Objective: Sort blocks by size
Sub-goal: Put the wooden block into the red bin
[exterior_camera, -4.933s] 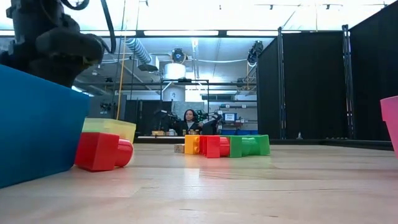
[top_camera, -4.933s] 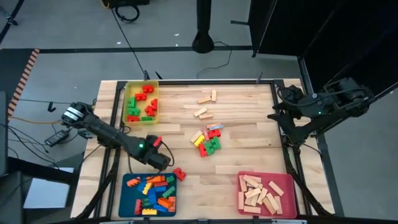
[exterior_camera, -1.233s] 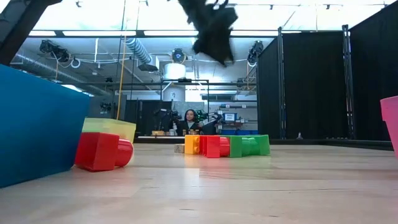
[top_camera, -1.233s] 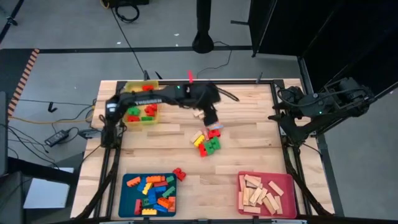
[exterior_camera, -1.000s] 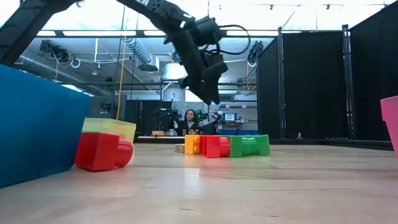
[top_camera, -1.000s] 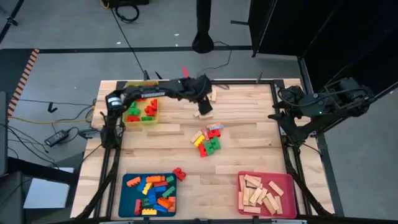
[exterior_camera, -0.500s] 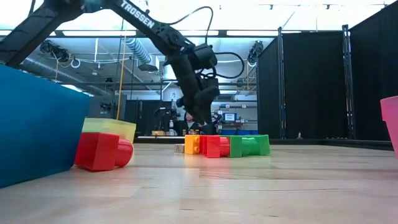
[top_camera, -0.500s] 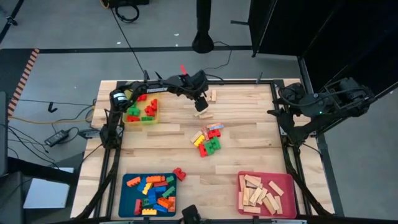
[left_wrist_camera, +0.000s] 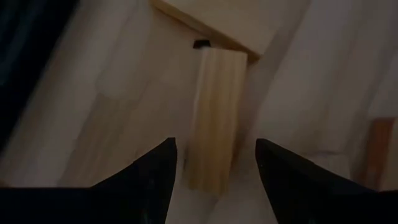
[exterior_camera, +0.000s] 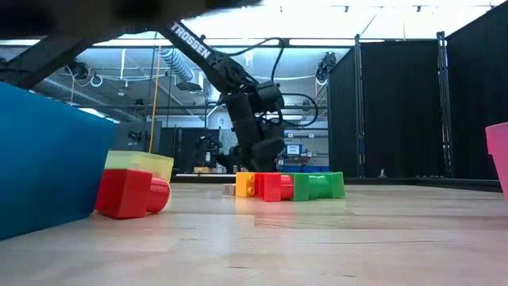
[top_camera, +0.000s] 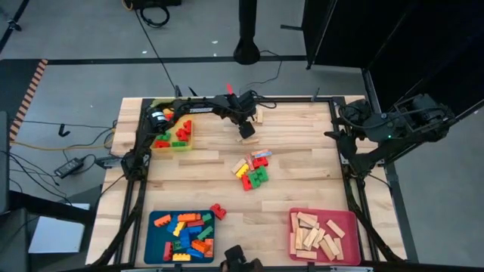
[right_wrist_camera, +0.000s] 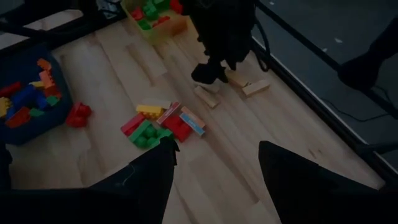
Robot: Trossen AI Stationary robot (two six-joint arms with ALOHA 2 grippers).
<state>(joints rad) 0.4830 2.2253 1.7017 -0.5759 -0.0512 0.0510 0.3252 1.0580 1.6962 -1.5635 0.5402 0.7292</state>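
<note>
My left gripper [top_camera: 246, 131] is open and low over the far middle of the table. In the left wrist view [left_wrist_camera: 214, 144] its fingers stand on either side of a pale wooden bar [left_wrist_camera: 216, 115] that lies flat on the table [top_camera: 243, 138], and they do not touch it. One more wooden bar lies just beyond it. A cluster of red, yellow, green and blue bricks [top_camera: 252, 170] lies at mid-table. One red brick [top_camera: 218, 211] lies by the blue tray. My right gripper [right_wrist_camera: 214, 149] is open and empty at the table's right edge [top_camera: 334, 138].
A yellow tray [top_camera: 172, 125] with red and green bricks stands far left. A blue tray [top_camera: 181, 234] of mixed bricks stands near left, and a pink tray [top_camera: 321, 234] of wooden bars near right. Bare wood lies between the trays. A dark object [top_camera: 234, 263] shows at the near edge.
My left gripper has gone from near the blue tray to the far middle of the table. It has then come down a little to just over the wooden bar. The blocks have stayed where they were.
</note>
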